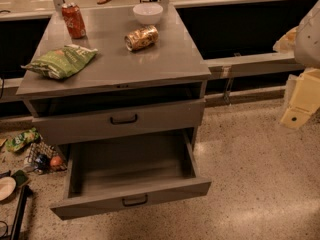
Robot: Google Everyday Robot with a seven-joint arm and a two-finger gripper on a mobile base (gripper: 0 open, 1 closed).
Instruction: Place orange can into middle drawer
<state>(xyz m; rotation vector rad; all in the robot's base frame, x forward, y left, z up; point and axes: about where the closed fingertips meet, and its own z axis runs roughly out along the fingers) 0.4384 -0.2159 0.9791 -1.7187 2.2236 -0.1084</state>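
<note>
The gripper [299,108] hangs low at the right edge (it is wide open). The orange can [141,37] lies on its side, well off to the gripper's left. The middle drawer [120,120] looks shut. The pick-up probably comes first: reach over and grab the can.

Shiny dented metal orange can [141,37] on matt grey metal desk [165,66]; smooth cream plastic end effector [299,109] at far right.

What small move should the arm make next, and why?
Probably move the pincer toward the orange can: it lies on its side on the cabinet top, untouched, while the pincer sits at the view's right edge, far from it. The middle drawer looks nearly shut.
</note>
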